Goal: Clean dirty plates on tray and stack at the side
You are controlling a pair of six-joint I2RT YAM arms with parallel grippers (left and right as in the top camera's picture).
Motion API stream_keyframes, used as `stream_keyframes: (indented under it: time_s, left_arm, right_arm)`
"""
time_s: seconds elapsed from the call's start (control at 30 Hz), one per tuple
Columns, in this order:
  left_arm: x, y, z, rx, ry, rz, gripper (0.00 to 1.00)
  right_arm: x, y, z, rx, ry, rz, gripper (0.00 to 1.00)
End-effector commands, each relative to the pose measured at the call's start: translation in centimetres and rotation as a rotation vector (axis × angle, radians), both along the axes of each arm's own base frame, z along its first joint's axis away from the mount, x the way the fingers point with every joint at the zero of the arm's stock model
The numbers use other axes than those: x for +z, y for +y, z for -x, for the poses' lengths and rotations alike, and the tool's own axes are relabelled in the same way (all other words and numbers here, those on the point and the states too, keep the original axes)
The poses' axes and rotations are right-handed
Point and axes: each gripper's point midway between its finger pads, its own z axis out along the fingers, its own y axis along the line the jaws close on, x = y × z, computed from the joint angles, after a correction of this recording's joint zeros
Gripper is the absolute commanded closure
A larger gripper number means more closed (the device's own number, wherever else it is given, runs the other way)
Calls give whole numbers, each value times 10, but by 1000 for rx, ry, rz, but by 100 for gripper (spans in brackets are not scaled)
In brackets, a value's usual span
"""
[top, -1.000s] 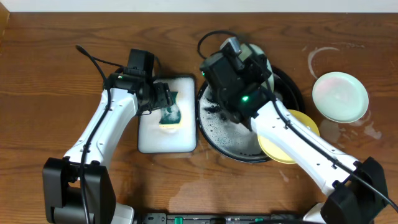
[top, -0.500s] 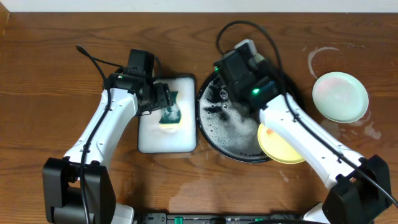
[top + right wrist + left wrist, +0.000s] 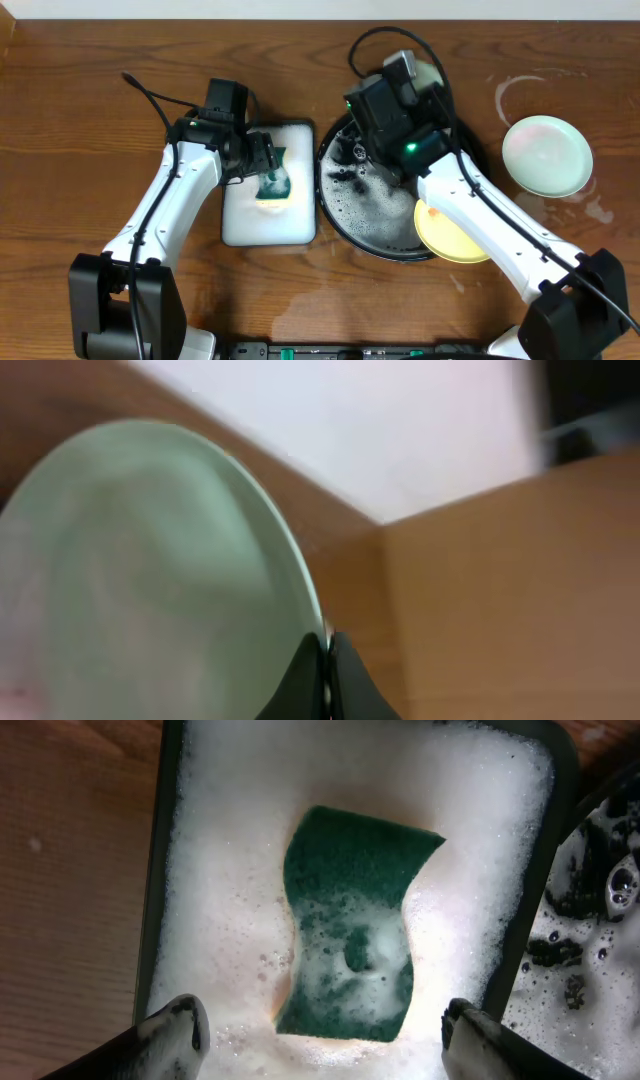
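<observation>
While one mint plate [image 3: 545, 155] seems done at 3 o'clock of the tray [image 3: 350, 215], the right gripper [image 3: 325, 660] clamps the second mint plate [image 3: 150, 580] at 12; the yellow plate [image 3: 450, 240] waits at 5; the left gripper [image 3: 320, 1025] gapes over the sponge [image 3: 350, 900].

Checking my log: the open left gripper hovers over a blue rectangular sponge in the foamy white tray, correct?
No. The left wrist view shows the rectangular sponge is dark green; it lies in the foamy white tray under the open left gripper.
</observation>
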Motion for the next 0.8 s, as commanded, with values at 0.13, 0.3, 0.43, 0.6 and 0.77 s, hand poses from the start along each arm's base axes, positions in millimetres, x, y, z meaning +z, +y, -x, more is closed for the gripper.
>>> stream_keyframes:
  time_s: [0.13, 0.3, 0.43, 0.6, 0.77]
  left_arm:
    - [-4, 1, 1, -8, 12, -10, 22]
    - [-4, 1, 1, -8, 12, -10, 22]
    - [-4, 1, 1, -8, 12, -10, 22]
    - [-4, 1, 1, -8, 12, -10, 22]
    - [-4, 1, 1, -8, 12, -10, 22]
  right_arm:
    - [44, 22, 9, 31, 28, 377, 99]
    - [40, 39, 11, 90, 28, 356, 99]
    - [25, 35, 11, 89, 22, 255, 99]
    - [-40, 24, 15, 112, 187, -93, 99]
    - [-78, 1, 9, 17, 274, -464, 99]
